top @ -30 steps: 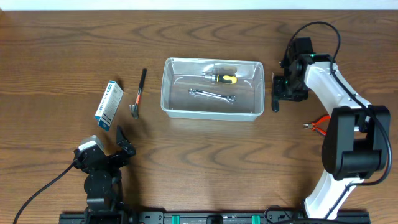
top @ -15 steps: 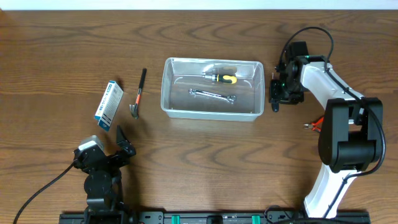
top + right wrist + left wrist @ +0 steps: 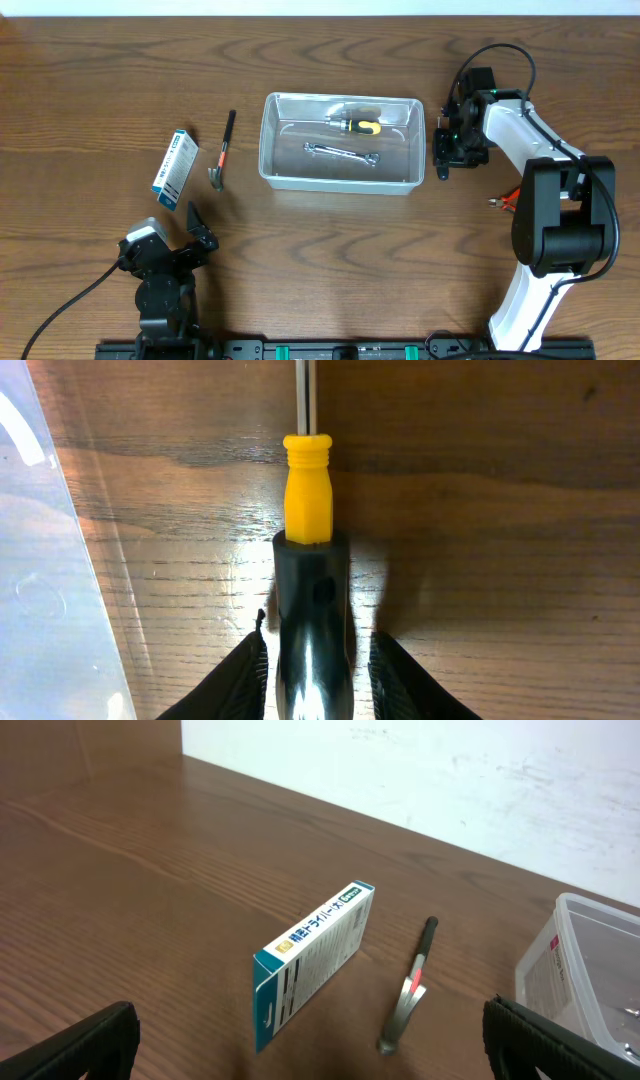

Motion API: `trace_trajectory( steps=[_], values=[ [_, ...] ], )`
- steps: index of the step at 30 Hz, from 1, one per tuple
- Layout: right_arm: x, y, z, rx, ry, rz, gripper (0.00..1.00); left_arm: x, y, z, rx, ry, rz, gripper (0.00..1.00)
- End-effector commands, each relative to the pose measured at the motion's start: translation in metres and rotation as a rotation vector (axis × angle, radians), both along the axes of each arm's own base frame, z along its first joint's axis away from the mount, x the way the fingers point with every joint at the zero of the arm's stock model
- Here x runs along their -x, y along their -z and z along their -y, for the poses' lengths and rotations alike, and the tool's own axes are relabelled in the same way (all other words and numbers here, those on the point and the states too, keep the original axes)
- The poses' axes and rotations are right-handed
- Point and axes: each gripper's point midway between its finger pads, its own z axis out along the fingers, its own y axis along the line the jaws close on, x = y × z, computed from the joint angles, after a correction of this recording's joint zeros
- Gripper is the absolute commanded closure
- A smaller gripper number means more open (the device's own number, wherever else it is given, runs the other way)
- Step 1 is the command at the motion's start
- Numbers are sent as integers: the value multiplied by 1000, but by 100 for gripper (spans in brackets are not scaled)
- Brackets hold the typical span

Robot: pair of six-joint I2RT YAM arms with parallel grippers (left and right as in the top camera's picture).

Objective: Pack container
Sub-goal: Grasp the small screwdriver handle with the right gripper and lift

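The clear plastic container (image 3: 340, 184) stands mid-table and holds a yellow-and-black screwdriver (image 3: 358, 125) and a wrench (image 3: 342, 153). Its wall shows in the right wrist view (image 3: 50, 560) and its corner in the left wrist view (image 3: 590, 960). My right gripper (image 3: 443, 160) is low over the table just right of the container. In the right wrist view it (image 3: 312, 660) is partly closed, with a finger on each side of the black handle of a second screwdriver with a yellow collar (image 3: 308, 490), with small gaps. My left gripper (image 3: 195, 232) is wide open and empty at the front left (image 3: 310, 1060).
A small hammer (image 3: 222, 150) and a blue-and-white cardboard box (image 3: 175, 167) lie left of the container; both show in the left wrist view, the hammer (image 3: 410, 1000) and the box (image 3: 310, 955). Red-handled pliers (image 3: 510, 200) lie at the right near the right arm.
The right gripper moved a little left and toward the front over the screwdriver, then stayed still. The left arm has not moved.
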Motion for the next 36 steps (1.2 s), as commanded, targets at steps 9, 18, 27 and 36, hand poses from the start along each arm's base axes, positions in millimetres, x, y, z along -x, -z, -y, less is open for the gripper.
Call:
trace_trajectory(
  steps=[9, 18, 27, 36],
  values=[
    [5, 11, 1, 0, -25, -31, 62, 0, 12, 0, -10, 2, -30, 2],
    [4, 13, 3, 16, -24, -30, 78, 0, 12, 0, -10, 2, -30, 2],
    [3, 10, 4, 18, -23, -27, 96, 0, 12, 0, -10, 1, -30, 2],
    [-43, -62, 4, 33, -63, 93, 99, 0, 12, 0, -10, 2, -30, 2]
  ],
)
